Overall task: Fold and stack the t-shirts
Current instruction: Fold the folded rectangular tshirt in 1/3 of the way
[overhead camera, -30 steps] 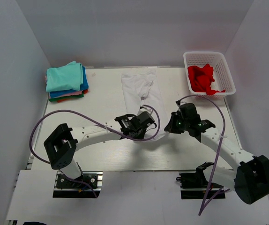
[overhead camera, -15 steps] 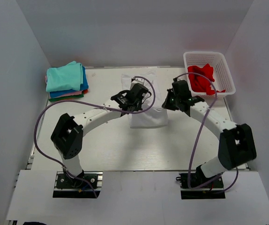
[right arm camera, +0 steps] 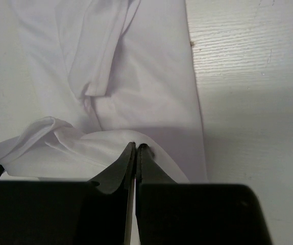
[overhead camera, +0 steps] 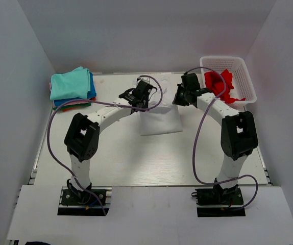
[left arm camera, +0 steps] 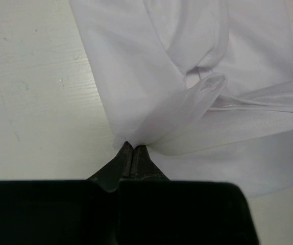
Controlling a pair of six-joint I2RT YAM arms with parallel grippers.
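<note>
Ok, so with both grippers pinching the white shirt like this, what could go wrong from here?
The left gripper and right gripper each pinch only a thin edge of the white t-shirt at their tips, so it may slip free. The cloth is bunched and wrinkled between them, so the fold could land uneven. The right arm reaches close beside the basket, so it might nudge it.

Centre: white t-shirt (overhead camera: 160, 122) doubled over, rumpled. 2 o'clock: red t-shirt (overhead camera: 218, 86), crumpled. 10 o'clock: teal-topped folded stack (overhead camera: 71, 87).
</note>
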